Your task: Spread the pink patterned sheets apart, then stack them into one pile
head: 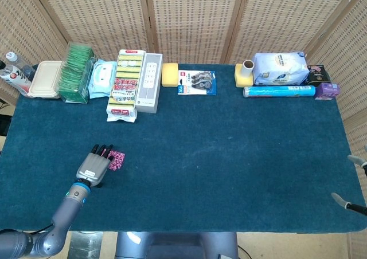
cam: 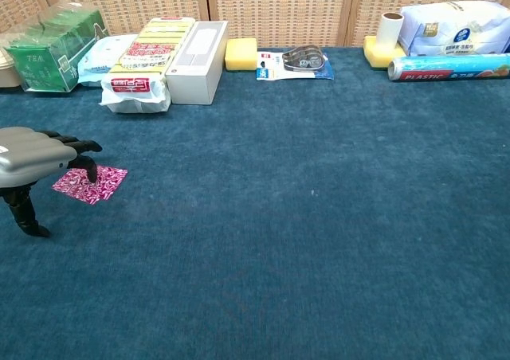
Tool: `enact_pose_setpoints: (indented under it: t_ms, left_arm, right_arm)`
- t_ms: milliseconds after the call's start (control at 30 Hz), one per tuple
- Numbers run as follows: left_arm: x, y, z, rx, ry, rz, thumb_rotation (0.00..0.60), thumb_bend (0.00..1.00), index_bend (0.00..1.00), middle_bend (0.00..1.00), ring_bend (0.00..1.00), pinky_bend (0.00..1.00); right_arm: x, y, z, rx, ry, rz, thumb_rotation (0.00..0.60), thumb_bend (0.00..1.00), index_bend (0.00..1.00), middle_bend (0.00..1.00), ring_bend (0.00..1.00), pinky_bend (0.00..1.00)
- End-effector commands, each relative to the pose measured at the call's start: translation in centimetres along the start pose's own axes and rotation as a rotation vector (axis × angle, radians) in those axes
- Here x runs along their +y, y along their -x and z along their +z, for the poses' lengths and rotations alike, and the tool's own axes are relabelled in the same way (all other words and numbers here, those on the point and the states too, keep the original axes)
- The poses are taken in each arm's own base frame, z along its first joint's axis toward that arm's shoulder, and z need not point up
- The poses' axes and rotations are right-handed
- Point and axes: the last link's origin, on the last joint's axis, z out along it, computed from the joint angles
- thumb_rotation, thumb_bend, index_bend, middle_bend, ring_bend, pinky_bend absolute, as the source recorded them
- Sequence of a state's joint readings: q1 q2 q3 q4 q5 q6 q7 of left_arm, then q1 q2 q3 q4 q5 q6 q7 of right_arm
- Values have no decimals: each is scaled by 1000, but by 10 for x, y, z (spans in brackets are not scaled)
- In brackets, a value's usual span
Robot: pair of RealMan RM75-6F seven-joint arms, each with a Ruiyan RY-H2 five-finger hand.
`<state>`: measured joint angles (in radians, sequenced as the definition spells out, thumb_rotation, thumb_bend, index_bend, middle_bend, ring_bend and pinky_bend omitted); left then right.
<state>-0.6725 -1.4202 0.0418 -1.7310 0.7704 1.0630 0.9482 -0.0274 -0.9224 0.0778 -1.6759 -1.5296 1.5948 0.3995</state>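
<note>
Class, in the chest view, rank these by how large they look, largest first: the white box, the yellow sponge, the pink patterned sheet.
1. White box.
2. Pink patterned sheet, partly covered by the left hand and nearer the camera, so unsure against the sponge.
3. Yellow sponge.

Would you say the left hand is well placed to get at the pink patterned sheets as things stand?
Probably yes. The left hand is already over the pink patterned sheets, its fingers reaching onto them, and nothing lies between. The packages stand well back along the table's far edge.

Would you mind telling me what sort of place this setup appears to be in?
Probably an indoor robot test station: a table covered in blue felt, woven folding screens behind it, and household goods such as a tea box lined along the back.
</note>
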Motion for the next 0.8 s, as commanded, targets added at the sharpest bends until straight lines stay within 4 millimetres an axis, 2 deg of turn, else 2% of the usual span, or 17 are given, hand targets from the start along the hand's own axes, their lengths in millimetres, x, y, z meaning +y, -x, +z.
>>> enact_pose_setpoints:
  t_ms: [33,433,567,800]
  left_arm:
    - [3,-3,-1,8,7,-5,600,11,225,0,0,49]
    - [20,-16,-5,28,49,-9,600,12,221,0,0,49]
    - [13,-19,-14,19,46,-39,600,21,84,0,0,49]
    - [-6,-18,-26,18,32,-45,600,24,68,0,0,49]
  right_arm:
    - [0,0,0,0,1,1,600,0,199,0,0,1]
    - [0,0,0,-4,1,5,600,0,202,1,0,1]
    - [0,0,0,-7,-2,6,600,0,202,1,0,1]
    - [-2,2,0,-10,-6,4,600,0,202,1,0,1]
